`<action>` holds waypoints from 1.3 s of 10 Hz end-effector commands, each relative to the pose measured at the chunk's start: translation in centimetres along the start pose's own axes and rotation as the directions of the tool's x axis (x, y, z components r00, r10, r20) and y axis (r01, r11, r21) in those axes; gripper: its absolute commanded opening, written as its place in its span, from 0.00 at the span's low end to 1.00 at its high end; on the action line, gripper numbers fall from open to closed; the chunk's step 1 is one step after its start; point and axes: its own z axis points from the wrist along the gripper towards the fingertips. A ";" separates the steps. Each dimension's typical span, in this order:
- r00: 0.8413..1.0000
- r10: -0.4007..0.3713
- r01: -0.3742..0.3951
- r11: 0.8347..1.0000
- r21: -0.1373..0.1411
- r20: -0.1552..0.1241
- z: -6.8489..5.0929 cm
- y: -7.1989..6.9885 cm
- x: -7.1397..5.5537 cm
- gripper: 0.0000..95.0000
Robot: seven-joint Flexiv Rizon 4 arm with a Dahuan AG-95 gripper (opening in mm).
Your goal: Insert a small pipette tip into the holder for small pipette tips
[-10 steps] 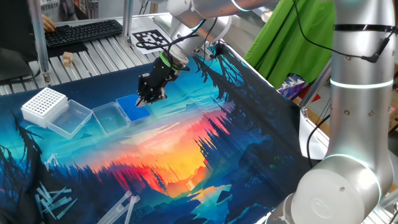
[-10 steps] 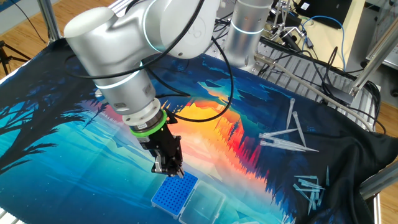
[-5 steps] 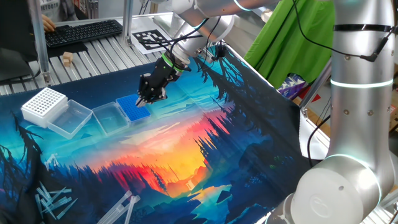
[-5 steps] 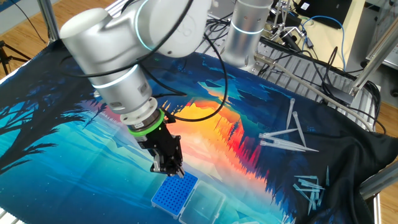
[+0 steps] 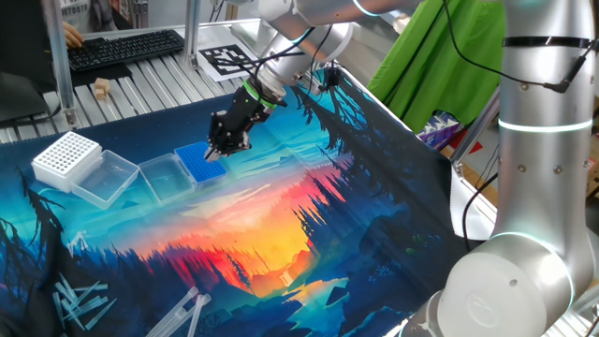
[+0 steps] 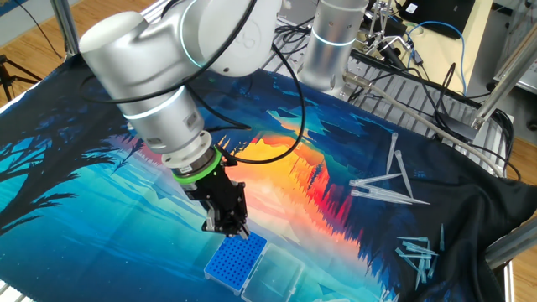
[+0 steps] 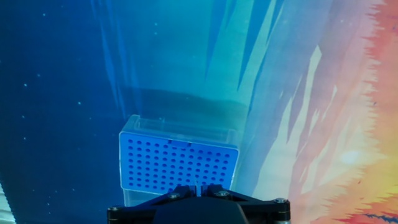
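Observation:
The blue holder (image 5: pixel 200 163) with a fine grid of holes lies on the printed mat, its clear lid (image 5: pixel 161 176) folded open beside it. It also shows in the other fixed view (image 6: pixel 233 258) and the hand view (image 7: pixel 178 163). My gripper (image 5: pixel 223 150) hangs just above the holder's right edge, also seen in the other fixed view (image 6: pixel 231 231). In the hand view the gripper (image 7: pixel 197 188) is shut on the small pipette tip (image 7: pixel 196 186), a thin whitish sliver pointing down over the holes at the rack's edge.
A white perforated rack (image 5: pixel 66 157) with a clear lid (image 5: pixel 106 178) stands left of the holder. Longer clear tips lie scattered at the mat's corner (image 5: pixel 80 301), and in the other fixed view at the right (image 6: pixel 390 186) and lower right (image 6: pixel 418 253). Metal rails and a keyboard (image 5: pixel 122 47) sit behind.
The arm's upper part has shifted slightly; the gripper stays above the holder's edge, still shut on the tip.

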 end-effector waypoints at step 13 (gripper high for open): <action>0.998 0.059 -0.058 0.997 0.048 -0.033 0.2 0.3 -0.5 0.00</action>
